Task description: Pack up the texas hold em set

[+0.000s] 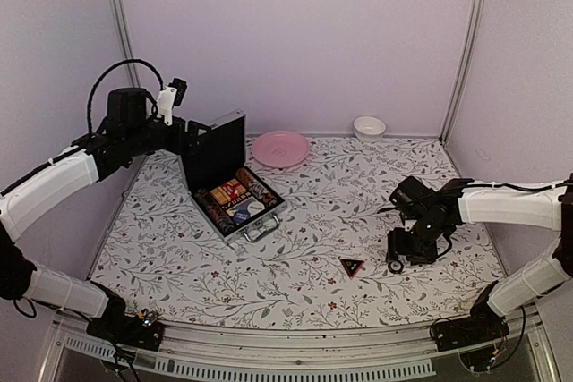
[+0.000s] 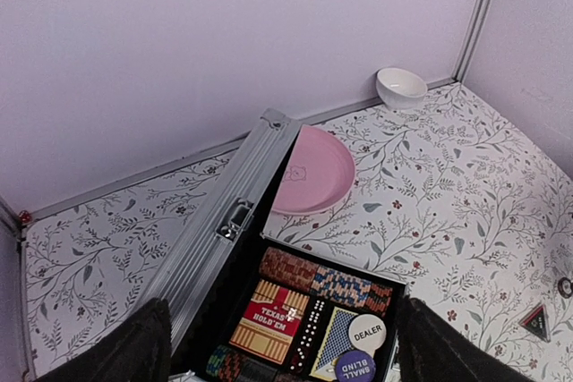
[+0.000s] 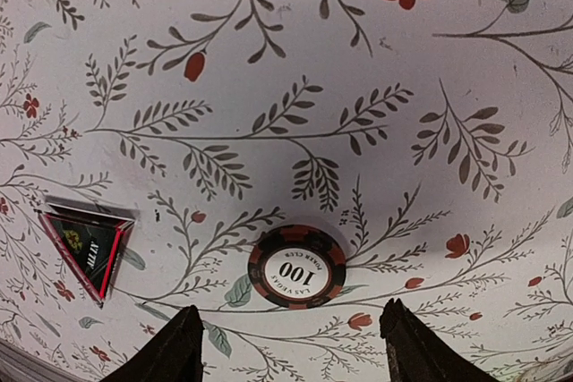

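Observation:
The silver case [image 1: 235, 194] lies open at centre left, its lid [image 1: 215, 149] upright. In the left wrist view it holds rows of chips [image 2: 324, 280], a red card deck [image 2: 273, 315], dice, a blue deck and a dealer button [image 2: 367, 332]. My left gripper [image 2: 282, 360] is open and empty, hovering over the case by the lid [image 2: 224, 230]; from above it sits at the lid's left edge [image 1: 191, 136]. A black-and-red chip [image 3: 297, 267] marked 100 lies flat on the table. My right gripper [image 3: 295, 355] is open just above it [image 1: 403, 252]. The triangle [image 3: 89, 246] lies to the left [image 1: 352, 267].
A pink plate [image 1: 280, 148] sits right behind the case, touching or nearly touching the lid's side [image 2: 313, 172]. A small white bowl [image 1: 369, 127] stands at the back wall [image 2: 400, 87]. Walls enclose the floral tablecloth [image 1: 340, 212] on three sides.

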Motion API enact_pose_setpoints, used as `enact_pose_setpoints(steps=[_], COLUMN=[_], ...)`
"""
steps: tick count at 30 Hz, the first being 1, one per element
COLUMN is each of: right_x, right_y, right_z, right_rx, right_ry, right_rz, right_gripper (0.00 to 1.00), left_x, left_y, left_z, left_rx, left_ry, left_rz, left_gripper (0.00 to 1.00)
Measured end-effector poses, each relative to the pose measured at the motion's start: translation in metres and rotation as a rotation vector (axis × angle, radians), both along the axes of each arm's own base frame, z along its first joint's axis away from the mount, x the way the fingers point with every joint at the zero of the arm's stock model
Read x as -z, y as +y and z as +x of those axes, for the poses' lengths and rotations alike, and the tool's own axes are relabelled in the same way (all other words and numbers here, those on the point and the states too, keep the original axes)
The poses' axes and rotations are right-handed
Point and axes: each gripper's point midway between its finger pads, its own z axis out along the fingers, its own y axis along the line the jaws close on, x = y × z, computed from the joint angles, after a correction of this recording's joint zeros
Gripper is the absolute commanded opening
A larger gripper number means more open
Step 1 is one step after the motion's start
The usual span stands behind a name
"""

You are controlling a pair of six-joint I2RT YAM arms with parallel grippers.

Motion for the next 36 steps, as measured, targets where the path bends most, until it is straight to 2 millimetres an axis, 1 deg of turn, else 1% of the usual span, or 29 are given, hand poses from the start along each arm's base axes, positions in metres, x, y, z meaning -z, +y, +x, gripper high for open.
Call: enact_pose_setpoints(steps=[7, 12, 17, 25, 36], right_x=[0.018, 0.024, 0.03, 0.033, 0.033], right_y=[-0.003, -0.005, -0.003, -0.002, -0.003], right_z=[-0.005, -0.006, -0.005, -0.006, -0.007], right_rx=[0.006, 0.004, -0.001, -0.024, -0.035], right_ry=[0.06, 0.078, 0.088, 0.098, 0.098], right_rz=[-0.045, -0.061, -0.07, -0.086, -0.107], right_gripper=[0.63, 0.58, 0.55, 0.47, 0.38], left_x=[-0.005, -0.004, -0.004, -0.004, -0.004], left_y=[0.001, 0.001, 0.001, 0.001, 0.002], left_z=[-0.002, -0.002, -0.002, -0.002, -0.002], left_rx=[-0.001, -0.001, 0.0, -0.002, -0.004], left_ry=[-0.011, -0.01, -0.01, -0.009, -0.008], left_rz=[-0.004, -0.004, -0.004, -0.003, -0.003], left_gripper=[0.87, 0.87, 0.87, 0.87, 0.88])
